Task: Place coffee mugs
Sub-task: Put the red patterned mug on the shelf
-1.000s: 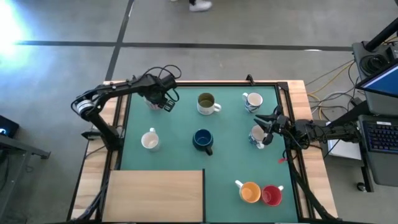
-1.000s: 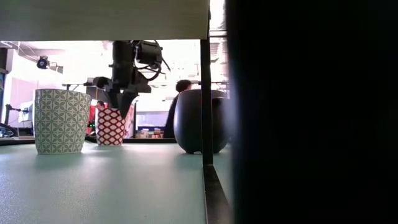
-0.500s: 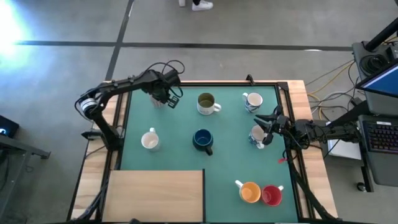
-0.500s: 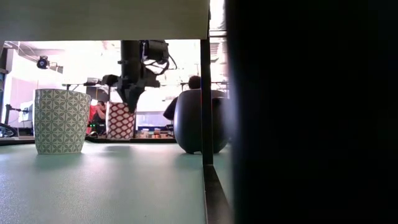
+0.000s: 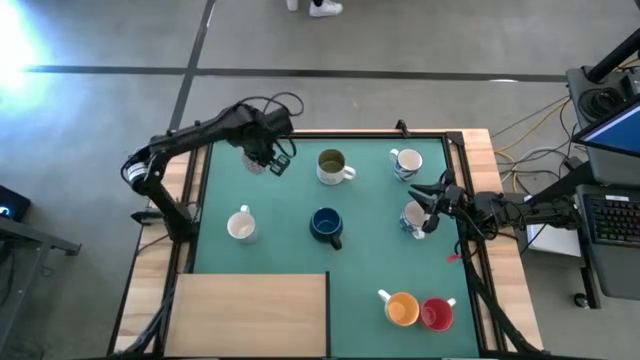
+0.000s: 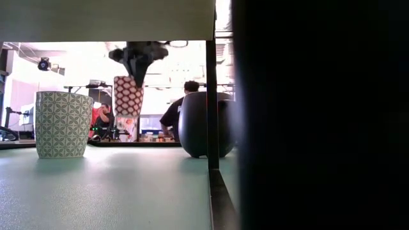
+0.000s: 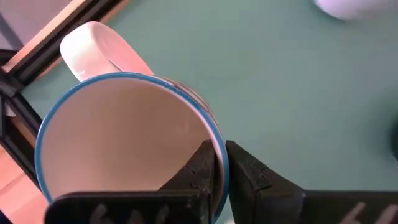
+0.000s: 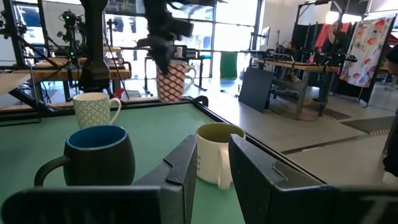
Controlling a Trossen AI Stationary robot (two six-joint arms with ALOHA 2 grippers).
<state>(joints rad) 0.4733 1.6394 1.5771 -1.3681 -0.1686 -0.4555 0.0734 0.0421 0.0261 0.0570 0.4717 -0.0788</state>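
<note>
My left gripper (image 5: 265,158) hangs over the table's far left part, shut on a red-patterned, blue-rimmed coffee mug (image 6: 128,96) whose inside is cream (image 7: 124,137). Standing on the green mat are an olive mug (image 5: 333,167), two white mugs (image 5: 406,162) (image 5: 241,225) and a dark blue mug (image 5: 325,225). My right gripper (image 5: 430,207) waits well above the table at the right edge with its fingers apart. Another white mug (image 8: 217,152) stands beneath its fingers. My left gripper pinches the mug's rim wall (image 7: 211,134) on the side opposite the handle (image 7: 93,50). One finger (image 7: 202,168) is inside the mug and the other (image 7: 249,174) is outside. The fingers come from above, pointing down. The mug hangs below them, close to upright and clear of the table. Whether my right gripper touches the white mug beneath it, I cannot tell.
A wooden board (image 5: 250,315) covers the table's near left corner. An orange mug (image 5: 402,308) and a red mug (image 5: 436,314) stand near the right front. Seated people show in the room beyond the far edge.
My left gripper has risen and shifted slightly toward the table's right edge with the red-patterned mug. The mug stood upright on the table a second ago and now hangs lifted clear.
</note>
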